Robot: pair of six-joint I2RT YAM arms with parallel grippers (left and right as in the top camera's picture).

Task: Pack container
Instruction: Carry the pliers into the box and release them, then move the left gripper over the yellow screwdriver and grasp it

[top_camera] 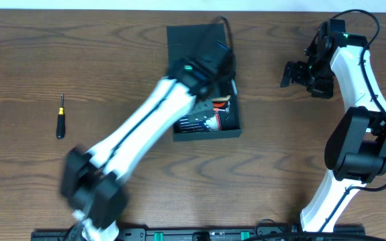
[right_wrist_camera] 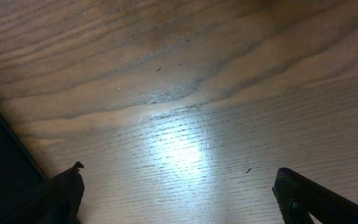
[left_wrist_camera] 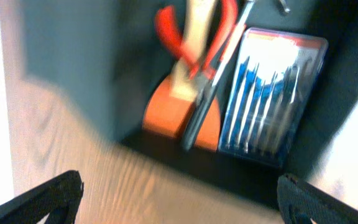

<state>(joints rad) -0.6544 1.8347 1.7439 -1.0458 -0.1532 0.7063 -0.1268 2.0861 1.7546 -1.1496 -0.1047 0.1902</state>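
Two arms, overhead: my left hangs over the container point(top_camera: 186, 41) on the tabletop point(top_camera: 32, 53); a screwdriver point(top_camera: 60, 116) lies well left of it. Left wrist: my left jaws wide apart above pliers point(left_wrist_camera: 168, 31) inside the container. Right wrist: my right jaws wide apart over wood.

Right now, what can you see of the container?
The container is a dark, matte, square box lying open on the wooden table, its flap lid folded back on the far side. Inside lie red-handled pliers, an orange tool with a wooden handle and a blue case of small drivers. The left gripper hangs open above it, with no contact visible.
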